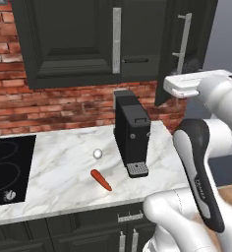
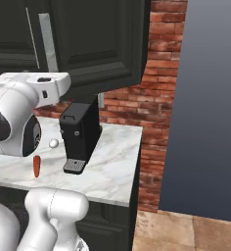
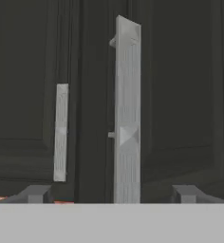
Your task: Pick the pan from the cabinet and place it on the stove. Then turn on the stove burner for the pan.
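Note:
The dark cabinet hangs above the counter, its left door shut and its right door swung partly out. In the hand view my gripper is open, fingertips wide apart. The right door's silver bar handle stands upright between them, untouched. The left door's handle is further back. Inside the dark opening lies a thin dark bar; I cannot tell whether it belongs to the pan. The black glass stove sits at the counter's far left, with silver knobs.
A black coffee machine stands on the marble counter under the cabinet. An orange carrot and a small white ball lie to its left. The counter ends at the right by a grey wall. Dark drawers run below.

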